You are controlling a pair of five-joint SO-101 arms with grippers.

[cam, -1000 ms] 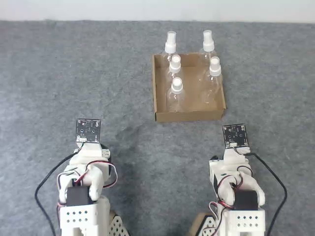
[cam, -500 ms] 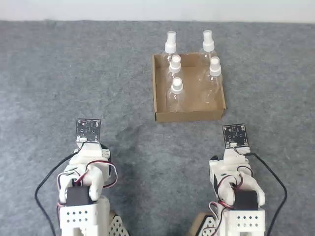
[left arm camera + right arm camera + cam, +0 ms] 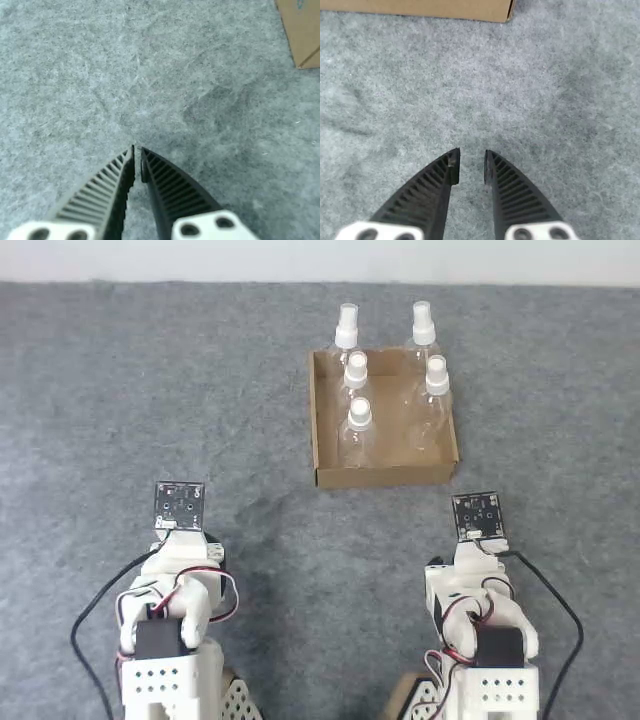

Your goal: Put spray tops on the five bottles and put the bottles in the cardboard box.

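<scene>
The cardboard box (image 3: 385, 476) sits at the table's far middle-right. Several clear bottles stand upright inside it, each with a white spray top: two at the back (image 3: 347, 328) (image 3: 423, 325), two in the middle (image 3: 356, 370) (image 3: 437, 375) and one nearer the front (image 3: 359, 420). My left arm (image 3: 170, 610) and right arm (image 3: 480, 610) are folded back at the near edge, well short of the box. The left gripper (image 3: 137, 150) hangs shut over bare carpet, holding nothing. A small gap shows between the tips of the right gripper (image 3: 471, 160), which is also empty.
Grey carpet (image 3: 150, 390) covers the whole table. One corner of the box (image 3: 302, 30) shows in the left wrist view, and its front wall (image 3: 420, 7) lies just ahead of the right gripper. A pale wall (image 3: 320, 258) runs along the far edge.
</scene>
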